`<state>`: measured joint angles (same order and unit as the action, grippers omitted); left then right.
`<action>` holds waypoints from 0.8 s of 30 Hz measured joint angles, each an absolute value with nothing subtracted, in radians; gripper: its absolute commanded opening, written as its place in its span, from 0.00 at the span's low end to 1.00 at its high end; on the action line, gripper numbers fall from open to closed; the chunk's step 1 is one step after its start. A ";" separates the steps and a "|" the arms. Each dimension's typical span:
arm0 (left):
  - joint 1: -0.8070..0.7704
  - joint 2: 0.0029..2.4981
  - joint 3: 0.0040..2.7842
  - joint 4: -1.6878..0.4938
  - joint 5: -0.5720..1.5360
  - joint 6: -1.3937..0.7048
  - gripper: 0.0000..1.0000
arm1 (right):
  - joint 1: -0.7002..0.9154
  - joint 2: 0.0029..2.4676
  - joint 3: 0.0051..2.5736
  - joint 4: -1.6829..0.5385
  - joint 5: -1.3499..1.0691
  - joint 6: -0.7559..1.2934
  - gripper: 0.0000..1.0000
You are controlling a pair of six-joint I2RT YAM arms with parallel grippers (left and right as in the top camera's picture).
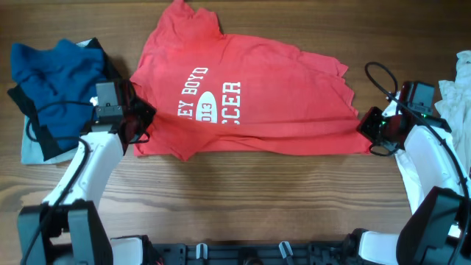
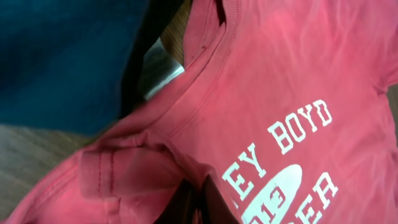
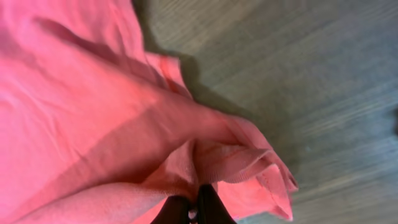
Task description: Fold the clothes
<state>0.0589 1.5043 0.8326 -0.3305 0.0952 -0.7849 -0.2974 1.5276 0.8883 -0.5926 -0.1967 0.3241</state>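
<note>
**Red T-shirt spread mid-counter, both grippers shut on its outer edges**

Far-left corner of the counter (image 1: 257, 199): a heap of clothes. A blue garment (image 1: 55, 66) is crumpled on top. A black garment (image 1: 44, 132) shows along its near side, and a pale garment (image 1: 28, 151) pokes out underneath at the counter's left edge.

Left gripper (image 1: 141, 121): sits just right of the heap, at the left edge of the red T-shirt (image 1: 257, 96). In the left wrist view the fingers (image 2: 186, 202) are pressed together with a fold of red cloth pinched between them. That fold is close beside the ribbed collar (image 2: 211, 81). Blue and black cloth fill the upper left of that view.

The red T-shirt lies across the middle of the counter, mostly flat with some wrinkles. One part reaches toward the far edge. The white lettering (image 1: 213, 99) faces up and is partly folded over, so only part of it can be read. The near edge of the shirt runs roughly straight from one gripper to the other.

Right gripper (image 1: 369, 126): at the shirt's right edge. In the right wrist view the fingers (image 3: 205, 208) are closed tight on a bunched, stitched hem of red cloth, with bare wood beyond it.

Right edge of the counter: a white garment (image 1: 458, 92) is rumpled beside the right arm and partly out of frame.
</note>
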 measured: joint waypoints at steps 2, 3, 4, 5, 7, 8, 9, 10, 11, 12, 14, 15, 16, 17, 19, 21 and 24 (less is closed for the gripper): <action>0.059 1.513 0.833 -0.315 0.095 -0.785 0.04 | -0.297 1.531 0.888 -0.568 -0.213 0.315 0.04; 0.059 1.514 0.833 -0.307 0.095 -0.785 0.04 | -0.297 1.534 0.888 -0.553 -0.221 0.312 0.04; 0.059 1.514 0.833 -0.301 0.094 -0.785 0.04 | -0.297 1.538 0.888 -0.540 -0.229 0.310 0.04; 0.059 1.514 0.833 -0.296 0.094 -0.785 0.04 | -0.297 1.538 0.888 -0.531 -0.234 0.308 0.04; 0.059 1.514 0.833 -0.290 0.089 -0.785 0.04 | -0.297 1.539 0.888 -0.510 -0.241 0.304 0.04; 0.059 1.514 0.833 -0.287 0.086 -0.785 0.04 | -0.297 1.539 0.888 -0.500 -0.245 0.300 0.05; 0.059 1.514 0.833 -0.284 0.085 -0.787 0.04 | -0.297 1.539 0.888 -0.492 -0.250 0.295 0.04; 0.059 1.514 0.833 -0.281 0.083 -0.788 0.04 | -0.297 1.539 0.888 -0.482 -0.258 0.289 0.04; 0.059 1.514 0.833 -0.278 0.081 -0.788 0.04 | -0.297 1.539 0.888 -0.477 -0.264 0.287 0.04; 0.059 1.514 0.833 -0.271 0.079 -0.788 0.04 | -0.297 1.539 0.888 -0.474 -0.271 0.285 0.04; 0.059 1.514 0.833 -0.253 0.078 -0.788 0.05 | -0.297 1.539 0.888 -0.472 -0.279 0.282 0.04; 0.059 1.514 0.833 -0.242 0.076 -0.789 0.05 | -0.297 1.539 0.888 -0.471 -0.281 0.281 0.04; 0.059 1.514 0.833 -0.236 0.076 -0.789 0.05 | -0.297 1.539 0.888 -0.469 -0.284 0.279 0.04; 0.059 1.514 0.833 -0.228 0.076 -0.789 0.05 | -0.294 1.541 0.888 -0.467 -0.285 0.276 0.04; 0.059 1.514 0.833 -0.220 0.076 -0.789 0.06 | -0.285 1.550 0.888 -0.458 -0.287 0.266 0.04; 0.059 1.514 0.833 -0.219 0.076 -0.791 0.05 | -0.273 1.568 0.888 -0.452 -0.288 0.262 0.04; 0.059 1.514 0.833 -0.219 0.075 -0.791 0.05 | -0.262 1.597 0.888 -0.439 -0.289 0.259 0.04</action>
<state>0.0589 1.5139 0.8326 -0.2188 0.0753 -0.7914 -0.2619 1.5970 0.8883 -0.4385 -0.2886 0.2592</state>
